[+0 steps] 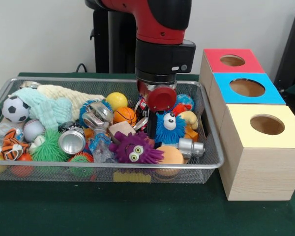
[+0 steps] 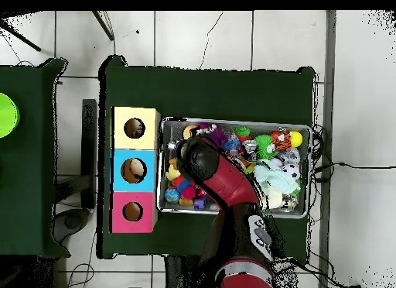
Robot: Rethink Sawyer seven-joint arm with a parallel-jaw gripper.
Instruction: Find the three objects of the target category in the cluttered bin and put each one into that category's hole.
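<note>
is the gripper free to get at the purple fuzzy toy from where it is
Probably yes. The purple fuzzy toy lies on top of the clutter at the bin's front with nothing over it, and the gripper hangs just behind it.

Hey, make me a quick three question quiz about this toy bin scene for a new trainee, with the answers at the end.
1. True or false: the yellow box stands nearest the camera in the front view.
2. Which colour is the middle box? A red, B blue, C green.
3. Fill in: the soccer ball lies at the bin's ______ end in the front view.

Key: 1 true. 2 B. 3 left.
</note>
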